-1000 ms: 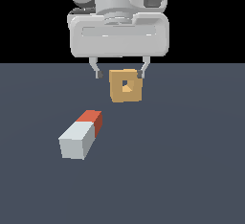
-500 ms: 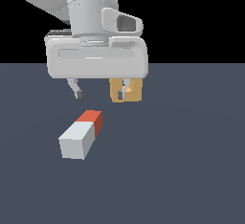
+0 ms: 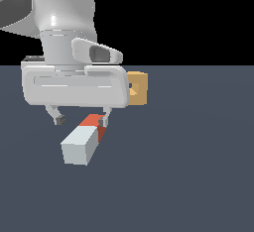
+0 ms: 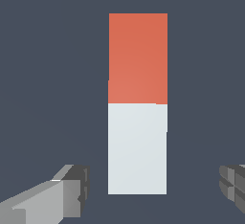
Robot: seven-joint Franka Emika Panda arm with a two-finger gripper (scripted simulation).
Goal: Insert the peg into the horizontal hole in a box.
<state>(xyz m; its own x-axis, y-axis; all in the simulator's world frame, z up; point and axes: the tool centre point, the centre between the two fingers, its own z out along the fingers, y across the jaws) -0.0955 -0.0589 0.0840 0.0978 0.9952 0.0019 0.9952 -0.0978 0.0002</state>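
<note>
Gripper (image 3: 82, 120) sits low over the peg (image 3: 82, 142), jaws spread wide and holding nothing. Exterior view: one fingertip (image 3: 60, 120) hangs off the peg's 9 o'clock side, clear of it; the other fingertip (image 3: 103, 121) overlaps the red end's (image 3: 93, 123) far corner in the picture, contact cannot be confirmed from this angle.

Peg lies flat on the dark grey floor (image 3: 198, 176), long axis running from about 7 o'clock (pale end, nearer the camera) to about 1 o'clock (red end, farther away). Pale face (image 3: 75, 152) is square-on to the camera.

Box (image 3: 138, 89) sits at roughly 1–2 o'clock from the peg, well apart from it, near the floor's far edge. The white hand body (image 3: 74, 86) covers its side toward the exterior view's left, so only about half of it shows. Hole (image 3: 131, 85) is mostly visible at the hand's edge.

Wrist view: peg (image 4: 138, 103) fills the middle of the frame, red half (image 4: 138, 58) and pale half (image 4: 138, 149) about equal in length, edges square to the frame. Both fingers flank the pale end: one finger (image 4: 52, 196) on one side, the other finger (image 4: 233, 187) on the opposite side, open floor between each and the peg. Peg lies nearer one finger than the other, not quite centred between the jaws. Box is out of the wrist frame.
</note>
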